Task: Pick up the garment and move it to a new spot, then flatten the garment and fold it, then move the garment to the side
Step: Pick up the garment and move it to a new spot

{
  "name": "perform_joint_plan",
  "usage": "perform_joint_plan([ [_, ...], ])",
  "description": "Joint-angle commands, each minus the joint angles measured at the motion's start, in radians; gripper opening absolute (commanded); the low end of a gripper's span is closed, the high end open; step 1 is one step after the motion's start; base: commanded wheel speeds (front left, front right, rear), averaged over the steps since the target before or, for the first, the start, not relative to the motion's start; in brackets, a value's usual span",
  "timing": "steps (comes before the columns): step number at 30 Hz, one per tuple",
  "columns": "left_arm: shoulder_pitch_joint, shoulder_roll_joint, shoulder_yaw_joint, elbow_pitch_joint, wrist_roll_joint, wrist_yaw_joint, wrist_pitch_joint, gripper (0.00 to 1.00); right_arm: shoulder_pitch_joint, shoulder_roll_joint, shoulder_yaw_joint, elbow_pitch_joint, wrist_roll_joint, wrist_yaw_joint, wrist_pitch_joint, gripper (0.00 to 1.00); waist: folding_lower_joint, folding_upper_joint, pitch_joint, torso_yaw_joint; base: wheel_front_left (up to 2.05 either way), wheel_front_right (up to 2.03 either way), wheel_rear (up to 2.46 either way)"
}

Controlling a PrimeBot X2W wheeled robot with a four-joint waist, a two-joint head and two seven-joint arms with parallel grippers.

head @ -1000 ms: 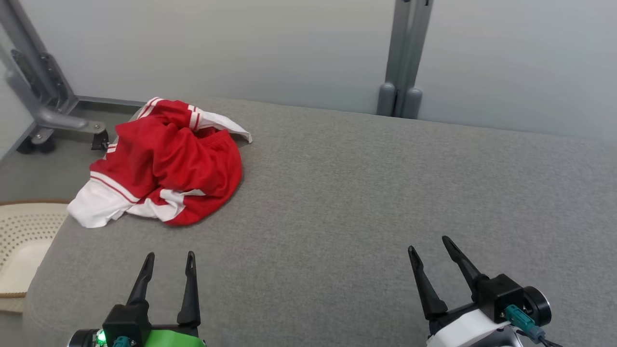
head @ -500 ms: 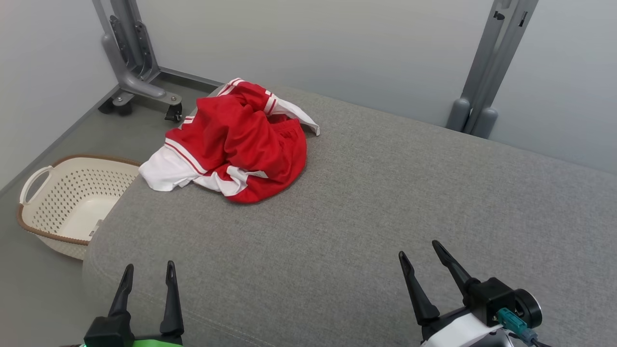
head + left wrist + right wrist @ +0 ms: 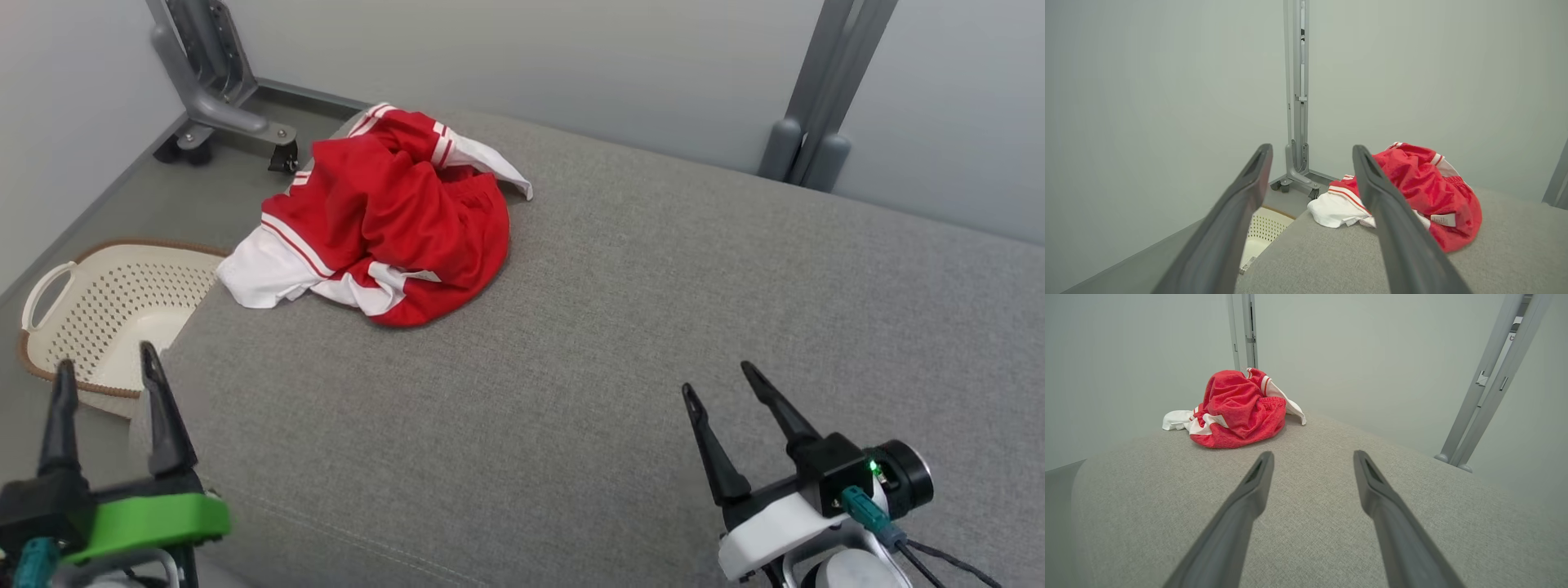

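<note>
While I am looking down across a padded table (image 3: 620,327) covered in grey fabric, a red and white garment (image 3: 384,220) is lying crumpled in a heap in the upper left of the head view, close to the table's far left corner. Its white part is spilling toward the table's left edge, and red cloth with thin white stripes is bunching on top. Both of my end effectors are well apart from it.

My left end effector (image 3: 106,357) is showing at the lower left of the head view, near the table's near left corner. Its two dark fingers are pointing up and standing wide apart, with only air between them. Just above its fingertips in that view, a cream perforated basket (image 3: 98,286) with a brown rim is sitting on the floor (image 3: 163,212) beside the table. In the left wrist view, the garment is appearing right of centre, partly behind the finger on the right of that view.

My right end effector (image 3: 718,377) is showing at the lower right of the head view, over the table, with its fingers spread wide and gripping nothing. In the right wrist view, the garment is sitting in the upper left, well beyond the fingertips, with bare grey fabric in between.

A grey metal stand (image 3: 204,90) on castors is standing on the floor in the upper left corner, behind the garment. Two grey posts (image 3: 824,98) are rising against the pale wall (image 3: 571,65) in the upper right.
</note>
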Motion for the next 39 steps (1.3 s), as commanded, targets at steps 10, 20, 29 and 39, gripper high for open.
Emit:
perform_joint_plan([
  [10, -0.486, 0.167, -0.061, 0.194, 0.061, -0.083, 0.006, 1.0, -0.115, -0.083, -0.029, -0.039, -0.044, 0.0, -0.003, 1.0, 0.0, 0.0, 0.34, -0.122, 0.0, 0.0, 0.0],
  [20, -0.982, 0.219, -0.089, 0.677, -0.059, -0.114, 0.148, 1.0, -0.185, -0.122, -0.069, -0.095, -0.059, 0.0, -0.003, 1.0, 0.0, 0.0, 0.478, -0.18, 0.0, 0.0, 0.0],
  [29, -1.166, 0.305, -0.224, 0.997, -0.209, -0.119, 0.4, 1.0, -0.209, -0.134, -0.082, -0.112, -0.049, 0.0, -0.003, 1.0, 0.0, 0.0, 0.576, -0.259, 0.0, 0.0, 0.0],
  [39, -1.151, 0.35, -0.326, 1.074, -0.376, -0.12, 0.538, 1.0, -0.21, -0.133, -0.097, -0.111, -0.055, -0.001, 0.0, 1.0, 0.0, 0.0, 0.618, -0.28, 0.0, 0.0, 0.0],
])
